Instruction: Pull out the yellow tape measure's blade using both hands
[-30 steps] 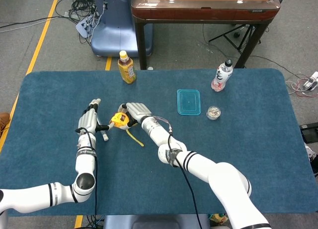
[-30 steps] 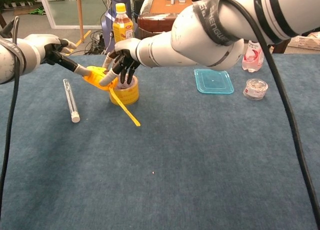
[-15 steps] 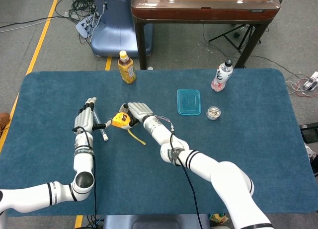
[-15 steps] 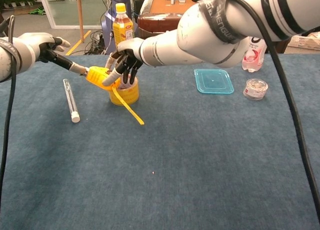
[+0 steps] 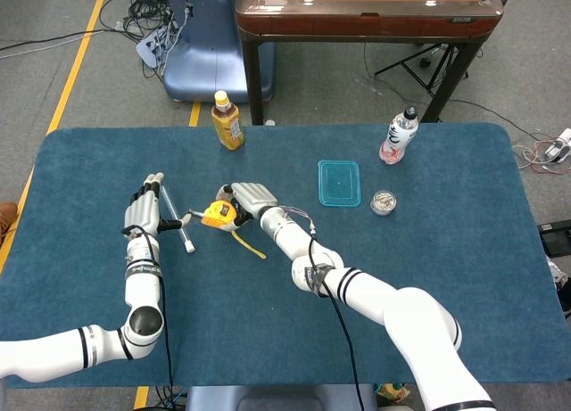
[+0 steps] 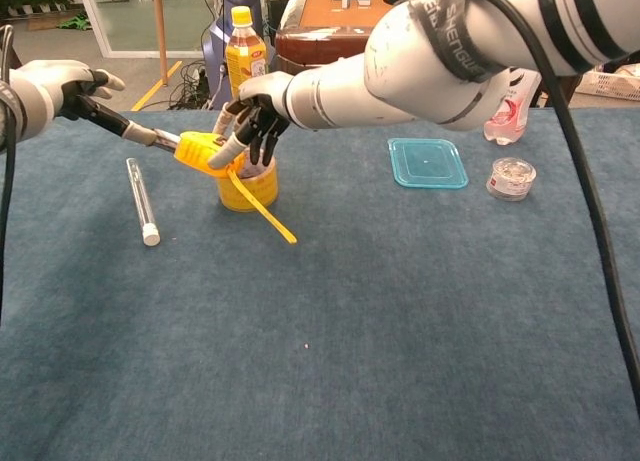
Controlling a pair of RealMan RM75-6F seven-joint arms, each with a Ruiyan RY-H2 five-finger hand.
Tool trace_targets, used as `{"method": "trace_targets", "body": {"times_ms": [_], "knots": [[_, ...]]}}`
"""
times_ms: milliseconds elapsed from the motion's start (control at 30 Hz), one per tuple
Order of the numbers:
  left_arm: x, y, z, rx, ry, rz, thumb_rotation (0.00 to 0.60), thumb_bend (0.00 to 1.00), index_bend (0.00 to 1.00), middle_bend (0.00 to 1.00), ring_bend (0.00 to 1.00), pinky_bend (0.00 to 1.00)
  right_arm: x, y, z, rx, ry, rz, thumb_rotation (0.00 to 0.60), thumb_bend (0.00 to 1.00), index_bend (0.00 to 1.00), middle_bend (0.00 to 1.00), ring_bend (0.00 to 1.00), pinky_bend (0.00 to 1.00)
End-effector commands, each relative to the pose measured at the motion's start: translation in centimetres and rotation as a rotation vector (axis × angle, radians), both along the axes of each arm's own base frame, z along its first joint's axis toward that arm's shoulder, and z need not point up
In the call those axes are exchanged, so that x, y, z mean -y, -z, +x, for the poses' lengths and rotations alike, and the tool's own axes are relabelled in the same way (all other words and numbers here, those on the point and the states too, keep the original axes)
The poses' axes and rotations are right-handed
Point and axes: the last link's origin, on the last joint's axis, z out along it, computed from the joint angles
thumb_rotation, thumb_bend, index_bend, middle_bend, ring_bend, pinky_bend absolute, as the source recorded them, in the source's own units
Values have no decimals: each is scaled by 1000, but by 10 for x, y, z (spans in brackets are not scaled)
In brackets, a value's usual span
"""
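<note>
Tape measure (image 6: 200, 149) between left hand (image 6: 60, 84) and right hand (image 6: 255, 116); tube (image 6: 140, 199) lower left; lid (image 6: 428, 163) right.

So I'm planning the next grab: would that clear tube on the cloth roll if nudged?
Probably yes: the clear tube is a slim round cylinder lying flat on the blue cloth. It looks light. The soft cloth may slow it.

- The yellow plastic tape measure case (image 6: 200, 151) sits in the upper left of the chest view, lifted above the blue cloth and tilted. In the head view it (image 5: 217, 216) lies left of centre.
- Its thin yellow strap (image 6: 262, 210) runs down and to the right from the case, its free end close to the cloth.
</note>
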Motion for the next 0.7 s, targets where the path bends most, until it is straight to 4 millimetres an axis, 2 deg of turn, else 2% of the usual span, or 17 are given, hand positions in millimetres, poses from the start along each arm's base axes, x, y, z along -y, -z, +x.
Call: {"method": "trace_targets", "body": {"times_ms": [33,167,700], "knots": [[0,-1,-1,-8,0,-2,600,203,49,0,0,0,0,-1,0,1,-2,-2,600,611,653,632,528,422],[-1,-1,-3,-11,-6,-3,600,203,131,0,0,0,0,-1,1,4,-2,-2,600,611,655,634,529,422],[-6,1,-5,14,-10,4,600,227,315,0,0,0,1,-3,-2,5,2,-2,600,611,659,636,533,422]]}}
